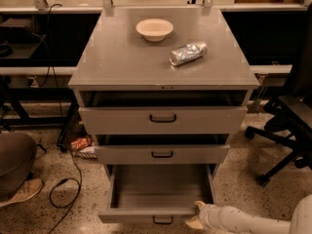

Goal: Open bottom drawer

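Observation:
The grey metal cabinet (pixel 117 62) has three drawers. The bottom drawer (pixel 156 213) is pulled far out, its empty inside showing, with the black bar handle (pixel 162 220) on its front at the lower frame edge. The middle drawer (pixel 162 154) and top drawer (pixel 162 119) stand slightly out. My gripper (pixel 196 214) on the white arm (pixel 243 221) is at the bottom drawer's front right corner, touching or very close to the front.
A cream bowl (pixel 154 29) and a silver can (pixel 188 53) lie on the cabinet top. A black office chair (pixel 287 126) stands at the right. A cable (pixel 68 184) and a person's shoe (pixel 22 191) lie on the floor at the left.

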`<state>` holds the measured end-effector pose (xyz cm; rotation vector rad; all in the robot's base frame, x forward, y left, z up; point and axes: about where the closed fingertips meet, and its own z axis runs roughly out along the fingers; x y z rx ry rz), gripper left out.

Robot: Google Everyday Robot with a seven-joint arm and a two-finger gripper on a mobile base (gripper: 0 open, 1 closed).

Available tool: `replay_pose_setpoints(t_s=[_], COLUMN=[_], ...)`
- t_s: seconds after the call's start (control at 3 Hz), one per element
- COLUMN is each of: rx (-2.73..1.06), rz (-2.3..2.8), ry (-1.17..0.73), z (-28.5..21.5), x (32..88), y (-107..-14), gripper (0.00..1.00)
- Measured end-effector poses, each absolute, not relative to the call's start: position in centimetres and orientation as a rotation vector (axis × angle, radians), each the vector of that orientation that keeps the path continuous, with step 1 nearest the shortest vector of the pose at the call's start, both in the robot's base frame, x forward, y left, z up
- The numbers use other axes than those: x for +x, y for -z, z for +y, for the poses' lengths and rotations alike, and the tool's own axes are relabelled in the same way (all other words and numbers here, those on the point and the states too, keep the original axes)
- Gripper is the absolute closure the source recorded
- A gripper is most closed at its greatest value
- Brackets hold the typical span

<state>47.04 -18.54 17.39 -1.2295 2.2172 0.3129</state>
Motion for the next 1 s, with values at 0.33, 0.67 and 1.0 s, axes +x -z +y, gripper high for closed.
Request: replay_pose_setpoints(t_s=[0.33,0.67,1.0], rx=[-1.230,-1.209,-1.173], rz=[2.217,2.194,2.149], ry=[-0.316,-0.304,-0.259], z=[-18.4,-19.3,-21.3], x=[47.0,47.0,47.4], y=[-17.3,-18.6,-21.7], gripper=[0.00,0.00,0.00])
